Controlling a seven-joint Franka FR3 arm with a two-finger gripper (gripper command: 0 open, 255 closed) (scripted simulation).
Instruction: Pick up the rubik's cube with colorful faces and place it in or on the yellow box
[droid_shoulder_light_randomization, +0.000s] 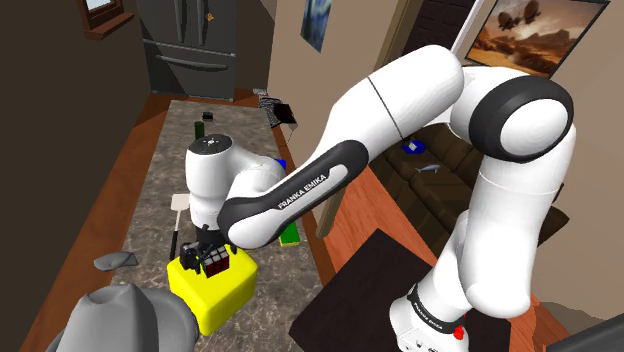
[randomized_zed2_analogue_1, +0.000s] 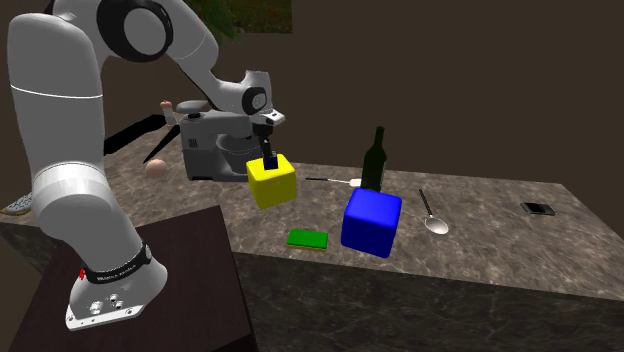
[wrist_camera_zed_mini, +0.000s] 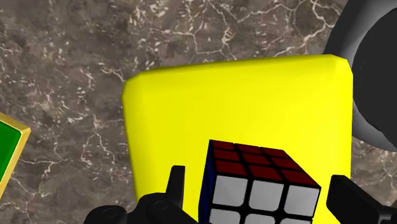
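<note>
We stand at the release, with the cube set on the yellow box.

The rubik's cube (wrist_camera_zed_mini: 251, 159), its white face up toward the wrist camera and a red face on the side, appears to rest on the flat top of the yellow box (wrist_camera_zed_mini: 242, 95), near the middle. The box itself stands on the marble-patterned table (wrist_camera_zed_mini: 76, 76). The jaws are wide: one finger (wrist_camera_zed_mini: 176, 181) shows a strip of yellow between itself and the cube, and the other stands off the far side, so we judge that nothing is clasped. In our reading the placing is all but done. The next move calls for a straight lift upward, keeping the jaws apart so neither finger drags the cube toward an edge, and staying clear of the grey stand mixer (randomized_zed2_analogue_1: 205, 150) just beside the box.
</note>
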